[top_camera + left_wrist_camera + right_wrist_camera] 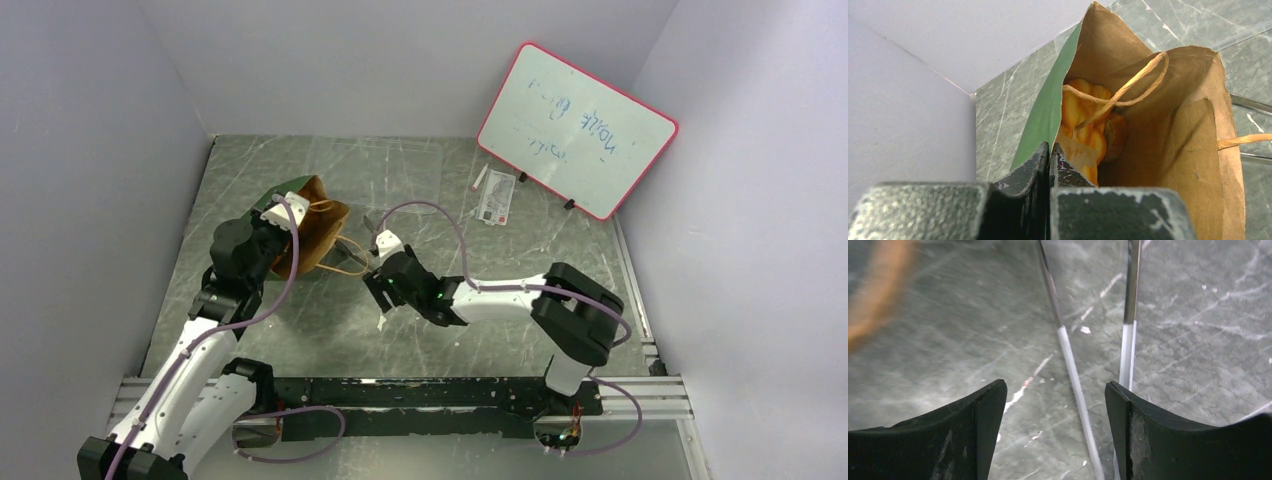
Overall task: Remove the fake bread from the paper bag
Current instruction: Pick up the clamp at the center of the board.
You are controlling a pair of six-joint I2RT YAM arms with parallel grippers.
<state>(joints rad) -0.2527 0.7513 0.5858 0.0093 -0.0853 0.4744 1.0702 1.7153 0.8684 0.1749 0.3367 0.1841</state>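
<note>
In the top view the left pincer (283,225) is closed on the near wall of the paper bag (318,232). The bag lies tilted just past its tips, mouth turned towards the right pincer (380,275). The left arm is stretched forward from its base, wrist bent down onto the bag. The right forearm lies low across the table (420,180), with its pincer just short of the bag's mouth and near the metal tongs (352,245). The left wrist view shows the left pincer (1049,152) clamped shut on the bag's rim, green wall to its left. The fake bread (1082,112) sits deep inside the paper bag (1173,150), straight ahead of the tips, an orange piece with a browner one beside it. A cord handle (1128,87) drapes across the opening. In the right wrist view the right pincer (1055,390) stands open and empty, its jaws straddling the tongs (1068,350), which lie on the table (948,340) below. An orange blur sits up to its left; I cannot tell what it is. To do this well, I judge the left should keep the mouth propped wide. The right should enter low and centred, pass under the cord, then close on the nearest piece without catching paper.
</note>
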